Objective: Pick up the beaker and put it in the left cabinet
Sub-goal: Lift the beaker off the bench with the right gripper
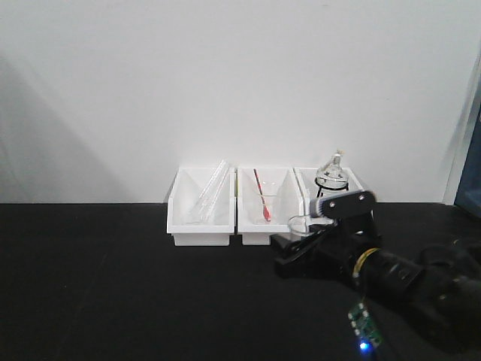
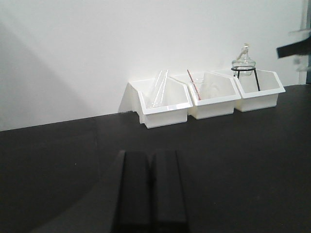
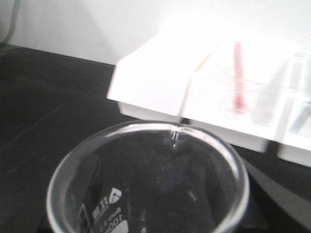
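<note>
The right tool (image 1: pixel 299 247) has its fingers clamped on the beaker (image 3: pixel 146 179), and the glass hangs clear of the black worktop (image 1: pixel 113 286): the left wrist view shows nothing standing in front of the bins. Up close, the flared rim fills the right wrist view, mouth up, printed marks on the near wall, so it rides upright. Just beyond it sits the row of three white bins (image 1: pixel 201 229) against the far wall, with glass tubes (image 1: pixel 209 195) in the left one and a red stick (image 1: pixel 261 197) in the middle. The flask (image 1: pixel 331 179) on its black stand is in the right one, close by the arm's wrist. Over on the left, the left tool (image 2: pixel 150 189) is held well above the worktop with its fingers pressed together, holding nothing. The left cabinet is in none of the views. So the step in hand looks like the carry, with the pick done and the placing all ahead. To do it well, the arm should draw back from the bins before swinging left and steer clear of the flask. It should keep the beaker level, grip the smooth glass firmly without squeezing harder, and go slowly, because a slip here means breakage.
</note>
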